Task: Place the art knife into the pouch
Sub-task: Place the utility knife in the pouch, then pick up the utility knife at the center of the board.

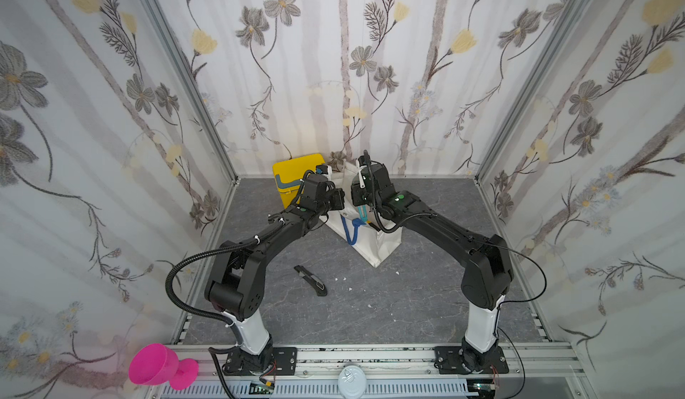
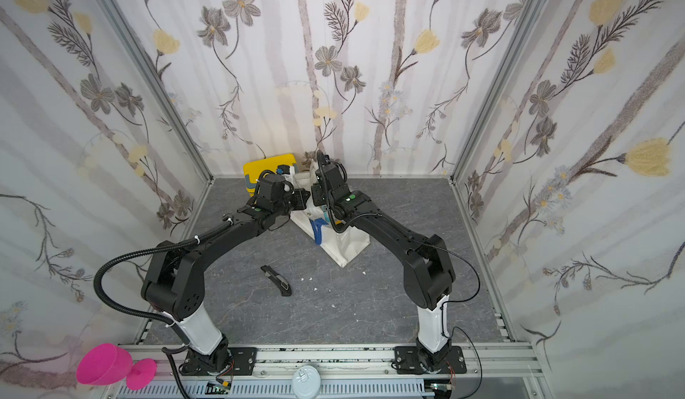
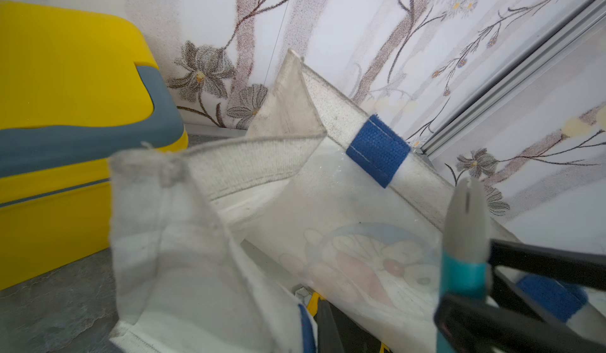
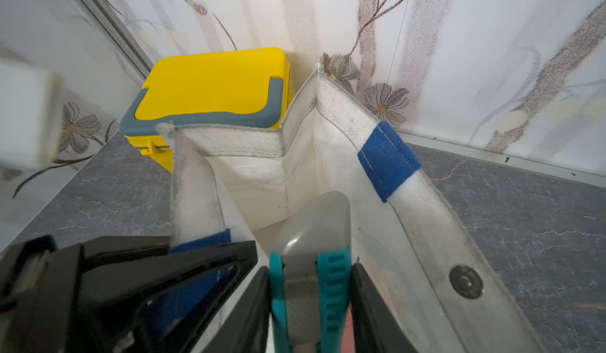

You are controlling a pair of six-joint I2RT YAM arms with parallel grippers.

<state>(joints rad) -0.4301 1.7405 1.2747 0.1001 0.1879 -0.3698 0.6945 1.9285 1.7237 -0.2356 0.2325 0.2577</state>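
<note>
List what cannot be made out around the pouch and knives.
- Pouch floor: right wrist view, hidden behind the teal knife.
- Left gripper hold on the pouch rim: both top views, covered by its own wrist.
- Black knife on the table: both top views, too small to tell whether a blade is out.

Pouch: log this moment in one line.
left gripper: shut on pouch rim | right gripper: holds art knife at pouch mouth | black knife: on table

Ribbed conduit (image 1: pixel 169 286) runs back from the left gripper (image 1: pixel 323 170). A green dot (image 1: pixel 400 195) sits behind the right gripper (image 4: pixel 311 285); both arms (image 1: pixel 444 230) are black.
</note>
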